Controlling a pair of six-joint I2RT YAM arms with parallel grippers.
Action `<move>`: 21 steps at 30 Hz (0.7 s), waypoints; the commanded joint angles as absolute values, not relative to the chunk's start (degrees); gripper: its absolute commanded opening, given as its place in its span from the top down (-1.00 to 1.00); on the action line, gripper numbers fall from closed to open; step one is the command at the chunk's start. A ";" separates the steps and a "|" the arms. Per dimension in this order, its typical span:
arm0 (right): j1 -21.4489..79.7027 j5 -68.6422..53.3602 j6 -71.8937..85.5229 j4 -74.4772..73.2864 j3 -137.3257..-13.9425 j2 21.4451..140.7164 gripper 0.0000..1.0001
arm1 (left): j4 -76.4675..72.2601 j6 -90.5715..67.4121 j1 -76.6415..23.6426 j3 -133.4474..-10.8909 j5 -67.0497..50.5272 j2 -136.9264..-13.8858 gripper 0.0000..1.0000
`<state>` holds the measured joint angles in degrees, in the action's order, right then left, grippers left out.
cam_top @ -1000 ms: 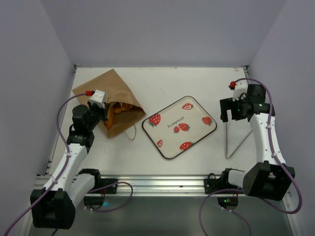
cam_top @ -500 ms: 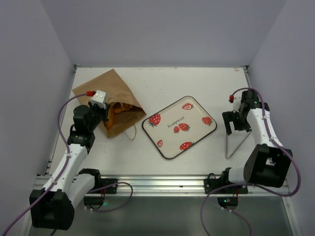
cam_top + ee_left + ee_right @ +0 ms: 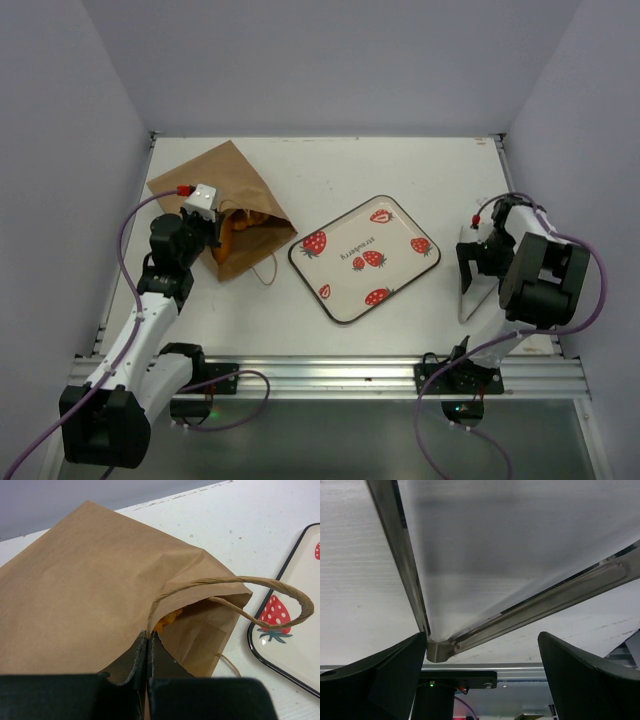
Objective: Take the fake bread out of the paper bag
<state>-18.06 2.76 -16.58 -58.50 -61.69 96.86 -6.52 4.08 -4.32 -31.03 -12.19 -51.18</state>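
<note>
Holding the paper bag (image 3: pixel 75 590) by its rim.
Pinches the bag's top edge tight with the left end effector (image 3: pixel 149 647). Shows orange fake bread (image 3: pixel 168 620) peeking from inside the bag, lying on the counter's (image 3: pixel 350 170) left beside the strawberry tray (image 3: pixel 345 285). Spreads the right end effector (image 3: pixel 481 640) wide, gripping nothing.

The right arm has folded back toward its base. A second ago its black two-finger gripper (image 3: pixel 476 262) hung raised over the far right of the white table (image 3: pixel 330 170). Now it sits lower and nearer, just above the thin grey triangular metal frame (image 3: pixel 462 305), with its fingers spread either side of the frame's corner. The elbow now hangs over the table's right edge.
</note>
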 commanded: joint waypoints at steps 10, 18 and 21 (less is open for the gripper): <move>-19.86 -2.10 -7.04 -57.75 -64.07 101.16 -0.98 | -5.01 4.48 -4.75 -32.17 -11.07 -51.06 1.00; -20.13 -6.24 -3.61 -56.87 -64.16 101.51 -0.98 | -5.19 4.48 -4.75 -32.08 -11.25 -50.89 1.00; -20.21 -5.45 -2.03 -55.11 -64.07 101.60 -0.98 | -5.27 4.48 -4.83 -32.08 -11.60 -50.98 1.00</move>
